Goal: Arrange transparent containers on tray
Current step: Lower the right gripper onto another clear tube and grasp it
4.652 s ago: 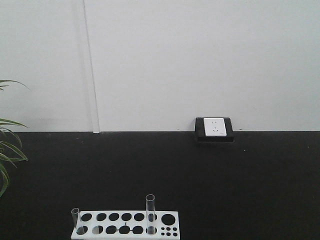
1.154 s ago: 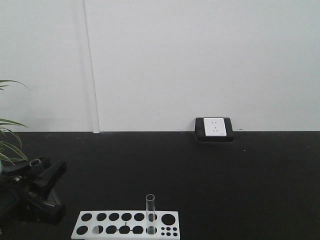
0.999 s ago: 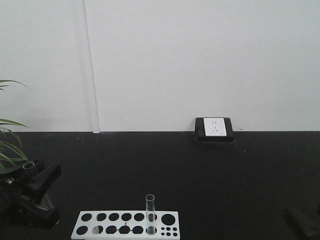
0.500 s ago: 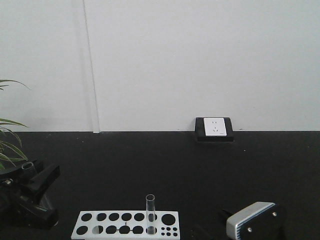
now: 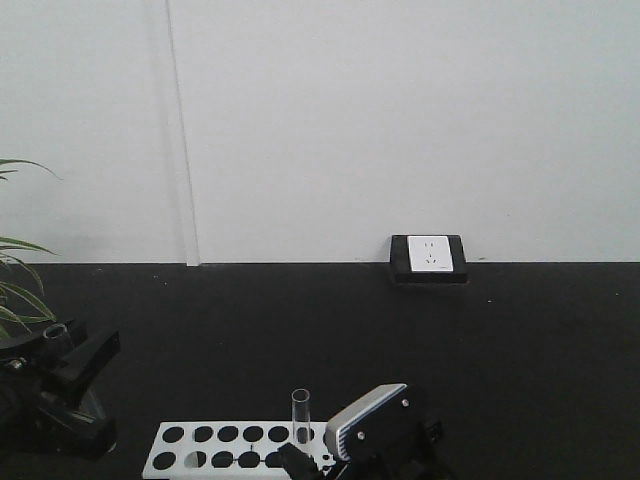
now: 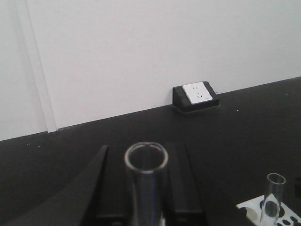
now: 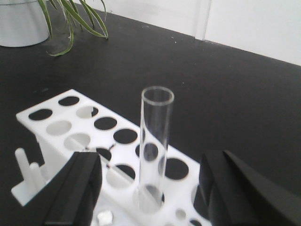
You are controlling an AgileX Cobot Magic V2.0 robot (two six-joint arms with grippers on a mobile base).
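Right wrist view: right claw [image 7: 149, 193] just came, wide round tube [image 7: 155, 141] in rack [image 7: 49, 107]; pick next. Left claw [image 6: 141, 205] likely grips other tube [image 6: 146, 183].

Soft, even light: bright white wall [image 5: 400, 120], matte black tabletop [image 5: 500, 340] swallowing shadows. The left wrist view's near test tube [image 6: 146, 197] is blurred; all 3 views look slightly grainy.

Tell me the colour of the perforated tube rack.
White, the rack; clearest in the right wrist view.
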